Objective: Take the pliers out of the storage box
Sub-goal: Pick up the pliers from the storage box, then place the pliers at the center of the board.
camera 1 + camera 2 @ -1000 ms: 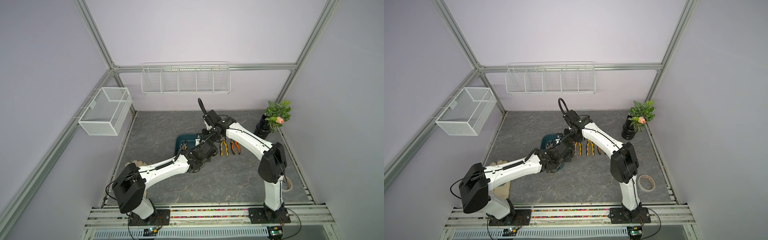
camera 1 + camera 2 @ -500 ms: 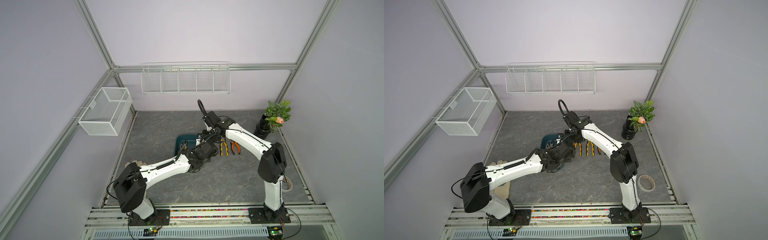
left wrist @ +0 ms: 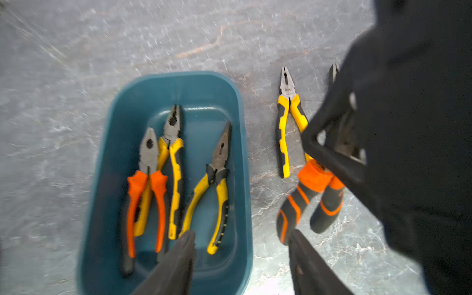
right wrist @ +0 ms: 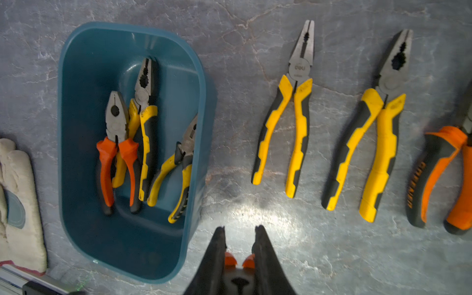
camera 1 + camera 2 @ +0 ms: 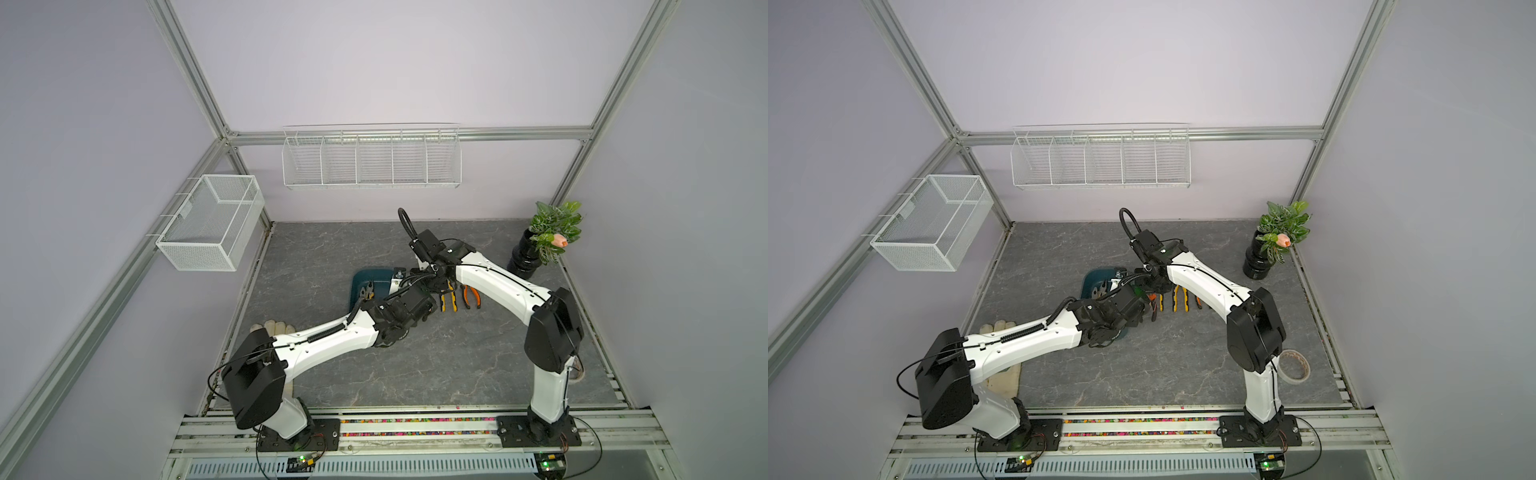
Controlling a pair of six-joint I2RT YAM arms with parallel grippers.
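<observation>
Storage box (image 4: pixel 86 76): three pliers lie inside. An orange-handled pair (image 4: pixel 116 120) overlaps a yellow-handled pair (image 4: pixel 144 89). A needle-nosed pair (image 4: pixel 190 139) leans against the box wall.

Outside the box, on the table (image 4: pixel 242 46): a yellow pair (image 4: pixel 298 69) is nearest the box, a second yellow pair (image 4: pixel 390 81) lies past it, and an orange pair (image 4: pixel 445 139) is farthest.

Right gripper (image 4: pixel 240 228): clenched on an orange-and-black pair (image 3: pixel 315 176) near its pivot, just beside the box. Whether the handles touch the table cannot be told.

Left gripper (image 3: pixel 242 232): jaws apart, empty, above the box wall facing the laid-out pliers.

Handling, judged: steel, heavy for their size and rigid. The hinge is loose, so the handles may swing. The rubbery handles near the pivot give the surest hold; the bare heads likely slip. The overlapped pairs may drag each other.
</observation>
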